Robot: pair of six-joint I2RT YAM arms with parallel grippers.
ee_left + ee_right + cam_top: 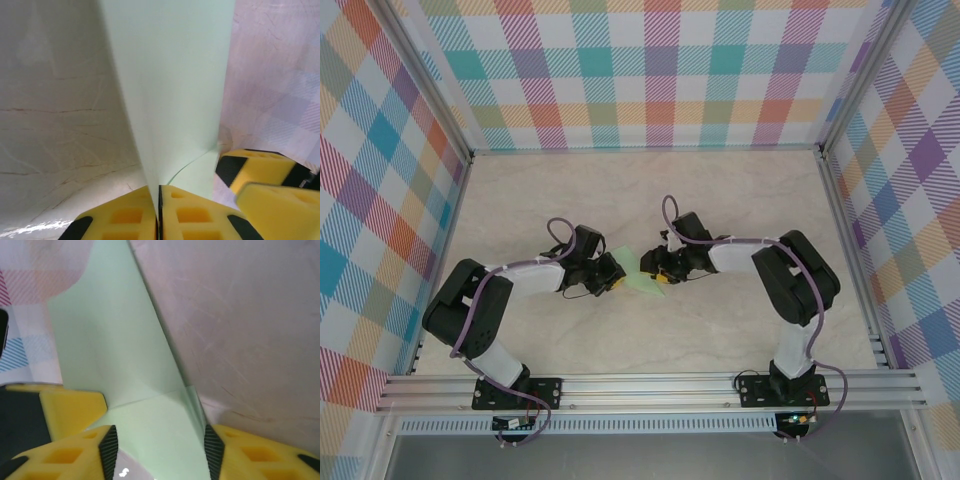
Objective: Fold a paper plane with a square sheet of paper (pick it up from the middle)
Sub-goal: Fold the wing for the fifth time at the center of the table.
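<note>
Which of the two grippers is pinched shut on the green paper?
The left gripper: its jaws meet on the green paper. The right gripper stands open, with the sheet between its jaws.

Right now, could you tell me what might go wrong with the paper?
Only the left gripper is shut on the square sheet of paper, so it could slip or tear if pulled. The right gripper stands open around a fold; closing off the crease might add a stray one.

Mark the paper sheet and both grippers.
paper sheet (170, 100), left wrist view, flat middle of the green face.
left gripper (159, 197), left wrist view, seam between its shut yellow fingertips.
right gripper (160, 447), right wrist view, midway between its spread fingertips.
</note>
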